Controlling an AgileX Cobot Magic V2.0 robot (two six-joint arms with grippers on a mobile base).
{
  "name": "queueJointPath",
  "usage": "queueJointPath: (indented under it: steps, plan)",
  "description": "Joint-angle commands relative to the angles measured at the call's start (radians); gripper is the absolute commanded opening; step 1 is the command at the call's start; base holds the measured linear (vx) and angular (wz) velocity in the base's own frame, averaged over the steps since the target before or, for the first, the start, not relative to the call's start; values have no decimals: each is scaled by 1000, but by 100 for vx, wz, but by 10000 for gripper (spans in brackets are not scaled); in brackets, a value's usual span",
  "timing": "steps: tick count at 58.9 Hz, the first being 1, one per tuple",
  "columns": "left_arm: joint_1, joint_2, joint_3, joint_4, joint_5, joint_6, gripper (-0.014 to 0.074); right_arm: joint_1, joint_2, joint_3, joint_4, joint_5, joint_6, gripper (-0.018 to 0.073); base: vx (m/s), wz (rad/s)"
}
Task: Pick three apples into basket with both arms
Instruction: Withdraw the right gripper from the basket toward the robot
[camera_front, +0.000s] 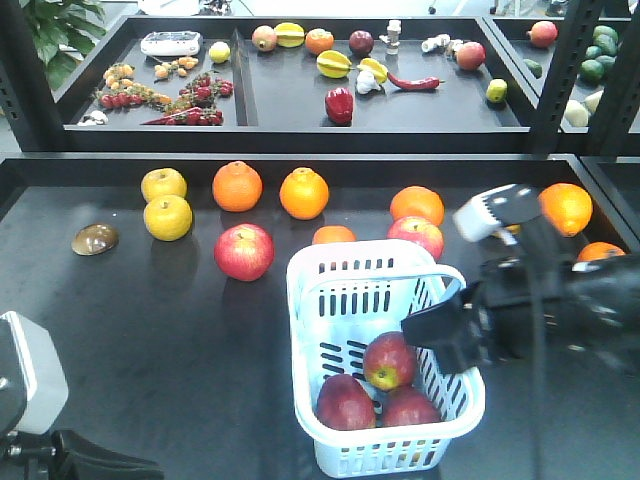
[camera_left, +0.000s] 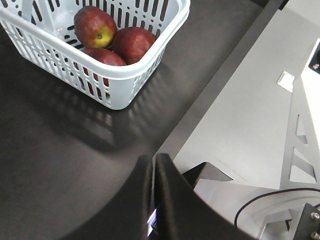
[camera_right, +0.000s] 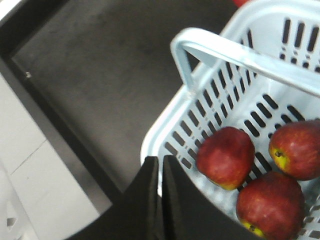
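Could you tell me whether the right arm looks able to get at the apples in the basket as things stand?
Probably yes: the right gripper, shut and empty, hangs at the basket rim, and the apples lie uncovered inside with the handle off to the side.

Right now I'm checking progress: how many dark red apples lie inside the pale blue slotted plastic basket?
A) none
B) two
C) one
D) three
D: three dark red apples lie together inside the pale blue slotted plastic basket.

My front camera looks down across the bench (camera_front: 150, 330) from high up; both wrist cameras sit close, sharing the basket (camera_front: 310, 300) and its three apples (camera_right: 226, 157).
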Motion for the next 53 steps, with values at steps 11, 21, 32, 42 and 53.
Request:
queueJointPath:
  steps: [11, 21, 32, 42, 53]
  plan:
    - [-5, -7, -27, -42, -42, -9, -6, -4, -287, 89, -64, -40, -20, -6, 0, 0]
    - [-5, -7, -27, -42, -42, -9, -6, -4, -438, 294, -78, -170, -7, -6, 0, 0]
    - [-5, -7, -27, -42, -42, -9, -6, -4, -556, 404, -79, -246, 54, -6, 0, 0]
    - [-5, -7, -27, -42, -42, -9, -6, -4, -588, 404, -86, -225, 58, -6, 0, 0]
    - [-5, -7, -27, -42, -42, -9, -6, -4, -588, 404, -86, -225, 58, -6, 0, 0]
